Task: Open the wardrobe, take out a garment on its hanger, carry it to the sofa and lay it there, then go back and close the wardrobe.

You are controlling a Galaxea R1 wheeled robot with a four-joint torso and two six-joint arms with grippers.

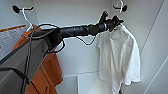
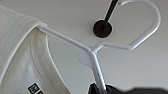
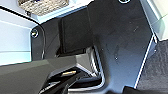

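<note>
- Take-out step: left gripper [image 1: 115,22] is pinching hanger [image 2: 96,62] under white garment [image 1: 120,55], hook still on wardrobe [image 1: 82,15] peg.
- Next, prob: lifting hook clear of peg.
- Right gripper: can't tell.

An orange garment [image 1: 47,67] hangs well to the left of the left gripper [image 1: 113,23], lower than its fingertips. Its white hanger hook [image 1: 26,17] loops over a black wall peg [image 1: 17,9], about level with the fingers and far to their left. A second black peg [image 1: 123,8] with a round base sits just above and to the right of the fingers. In the right wrist view, a woven basket [image 3: 42,5] rests on a pale surface.
</note>
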